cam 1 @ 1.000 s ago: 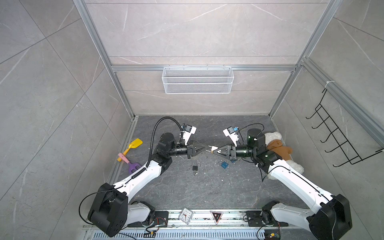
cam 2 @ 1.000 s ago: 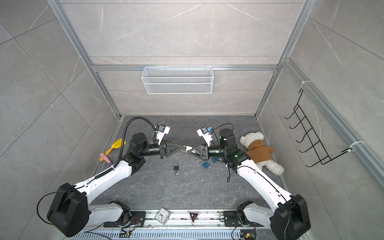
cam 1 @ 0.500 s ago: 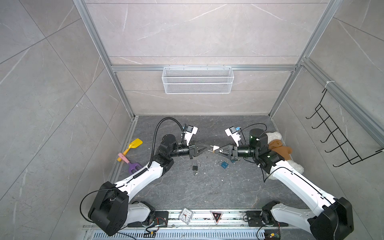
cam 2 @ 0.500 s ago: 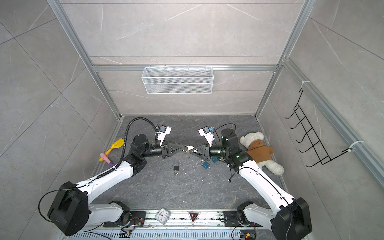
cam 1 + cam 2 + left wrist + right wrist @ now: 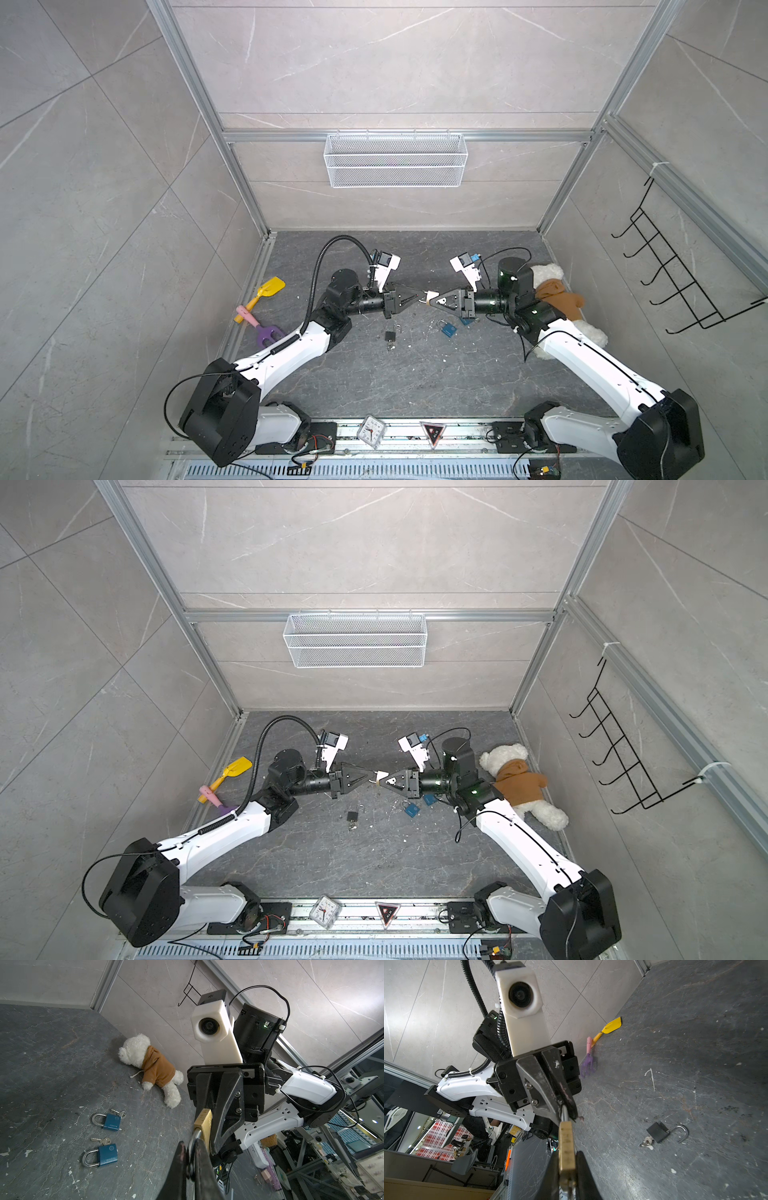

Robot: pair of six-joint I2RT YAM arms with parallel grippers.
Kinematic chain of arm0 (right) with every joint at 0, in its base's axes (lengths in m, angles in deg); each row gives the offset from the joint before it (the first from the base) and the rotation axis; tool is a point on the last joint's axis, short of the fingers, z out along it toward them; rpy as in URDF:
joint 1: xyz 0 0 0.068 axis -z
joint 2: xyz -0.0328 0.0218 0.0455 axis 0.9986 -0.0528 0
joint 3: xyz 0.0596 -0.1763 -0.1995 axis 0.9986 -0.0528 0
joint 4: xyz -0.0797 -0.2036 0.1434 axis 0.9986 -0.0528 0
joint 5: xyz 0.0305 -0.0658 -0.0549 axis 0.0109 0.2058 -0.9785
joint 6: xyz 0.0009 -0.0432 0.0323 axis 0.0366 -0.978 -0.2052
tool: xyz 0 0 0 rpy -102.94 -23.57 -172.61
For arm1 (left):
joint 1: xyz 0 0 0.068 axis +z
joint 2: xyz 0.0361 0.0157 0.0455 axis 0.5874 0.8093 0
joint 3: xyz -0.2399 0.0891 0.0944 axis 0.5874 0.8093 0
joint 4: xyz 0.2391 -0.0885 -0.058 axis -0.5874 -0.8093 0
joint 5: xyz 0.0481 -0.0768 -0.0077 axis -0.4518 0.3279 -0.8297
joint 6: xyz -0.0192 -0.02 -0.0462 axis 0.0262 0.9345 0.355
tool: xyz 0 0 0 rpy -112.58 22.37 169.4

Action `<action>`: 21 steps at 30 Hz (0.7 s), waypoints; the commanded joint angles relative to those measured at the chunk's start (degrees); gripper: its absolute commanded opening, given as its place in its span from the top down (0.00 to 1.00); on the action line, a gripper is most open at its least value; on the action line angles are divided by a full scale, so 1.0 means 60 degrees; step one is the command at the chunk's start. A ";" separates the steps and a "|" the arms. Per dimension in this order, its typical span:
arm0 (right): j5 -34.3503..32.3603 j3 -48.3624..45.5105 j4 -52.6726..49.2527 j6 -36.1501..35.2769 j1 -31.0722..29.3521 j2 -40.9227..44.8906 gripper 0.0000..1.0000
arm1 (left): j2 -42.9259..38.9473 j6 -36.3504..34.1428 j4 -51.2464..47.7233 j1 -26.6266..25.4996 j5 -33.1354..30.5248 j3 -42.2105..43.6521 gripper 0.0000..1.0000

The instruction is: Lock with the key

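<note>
A brass padlock [image 5: 425,299] [image 5: 377,780] hangs above the floor between both grippers. My right gripper [image 5: 568,1154] [image 5: 434,300] is shut on its brass body [image 5: 566,1147] [image 5: 204,1124]. My left gripper [image 5: 192,1144] [image 5: 419,296] is shut on its steel shackle [image 5: 195,1137] [image 5: 564,1112]. A small silvery piece [image 5: 567,1185] shows at the lock's base between my right fingers; whether it is the key I cannot tell.
On the floor lie a black padlock [image 5: 390,336] [image 5: 658,1132] with open shackle and keys, two blue padlocks [image 5: 111,1122] [image 5: 107,1156] with loose keys [image 5: 104,1140], a teddy bear [image 5: 557,299], a yellow toy shovel [image 5: 266,291] and a purple rake [image 5: 266,332]. A wire basket [image 5: 395,160] hangs on the back wall.
Both grippers have shifted slightly to the right together, tips staying close. Neither grip has changed.
</note>
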 commanded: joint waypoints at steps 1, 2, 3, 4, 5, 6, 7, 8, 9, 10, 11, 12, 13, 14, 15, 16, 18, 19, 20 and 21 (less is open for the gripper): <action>-0.0589 0.0065 0.1206 0.0033 -0.0279 -0.0277 1.00 | 0.0120 -0.0358 0.0003 -0.1102 0.1510 -0.0404 1.00; -0.0589 0.0068 0.1204 0.0024 -0.0272 -0.0300 1.00 | 0.0123 -0.0334 0.0006 -0.1102 0.1534 -0.0390 1.00; -0.0589 0.0073 0.1208 -0.0007 -0.0279 -0.0312 1.00 | 0.0111 -0.0338 0.0011 -0.1104 0.1597 -0.0390 0.98; -0.0580 0.0079 0.1191 -0.0026 -0.0271 -0.0329 1.00 | 0.0103 -0.0330 0.0022 -0.1103 0.1659 -0.0377 0.93; -0.0573 0.0091 0.1170 -0.0072 -0.0279 -0.0341 1.00 | 0.0066 -0.0342 0.0037 -0.1111 0.1721 -0.0353 0.89; -0.0561 0.0094 0.1132 -0.0112 -0.0265 -0.0342 1.00 | 0.0027 -0.0347 0.0043 -0.1107 0.1760 -0.0320 0.88; -0.0546 0.0105 0.1118 -0.0130 -0.0265 -0.0355 1.00 | -0.0017 -0.0361 0.0043 -0.1103 0.1813 -0.0301 0.88; -0.0553 0.0095 0.1103 -0.0162 -0.0273 -0.0365 1.00 | -0.0054 -0.0369 0.0068 -0.1102 0.1845 -0.0274 0.87; -0.0560 0.0105 0.1102 -0.0182 -0.0258 -0.0383 1.00 | -0.0097 -0.0372 0.0068 -0.1095 0.1862 -0.0257 0.88; -0.0567 0.0109 0.1101 -0.0196 -0.0250 -0.0399 1.00 | -0.0107 -0.0372 0.0072 -0.1102 0.1889 -0.0250 0.88; -0.0573 0.0109 0.1091 -0.0209 -0.0239 -0.0423 1.00 | -0.0129 -0.0357 0.0086 -0.1102 0.1918 -0.0243 0.88; -0.0591 0.0108 0.1087 -0.0228 -0.0224 -0.0439 1.00 | -0.0112 -0.0333 0.0092 -0.1102 0.1958 -0.0220 0.88; -0.0603 0.0098 0.1086 -0.0239 -0.0210 -0.0473 1.00 | -0.0095 -0.0329 0.0104 -0.1104 0.1998 -0.0219 0.88; -0.0640 0.0096 0.1100 -0.0261 -0.0201 -0.0507 1.00 | -0.0086 -0.0294 0.0124 -0.1106 0.2051 -0.0220 0.87; -0.0651 0.0095 0.1090 -0.0272 -0.0184 -0.0530 1.00 | -0.0058 -0.0234 0.0185 -0.1101 0.2124 -0.0215 0.87; -0.0662 0.0096 0.1090 -0.0277 -0.0178 -0.0546 1.00 | -0.0055 -0.0184 0.0233 -0.1110 0.2166 -0.0193 0.87; -0.0706 0.0113 0.1086 -0.0314 -0.0162 -0.0588 1.00 | -0.0070 -0.0140 0.0356 -0.1103 0.2226 -0.0148 0.86; -0.0706 0.0127 0.1088 -0.0312 -0.0150 -0.0617 1.00 | -0.0088 -0.0137 0.0376 -0.1104 0.2207 -0.0120 0.87; -0.0735 0.0145 0.1083 -0.0321 -0.0137 -0.0648 1.00 | -0.0097 -0.0138 0.0378 -0.1102 0.2200 -0.0103 0.89; -0.0775 0.0138 0.1072 -0.0333 -0.0116 -0.0673 1.00 | -0.0101 -0.0138 0.0385 -0.1110 0.2180 -0.0087 0.93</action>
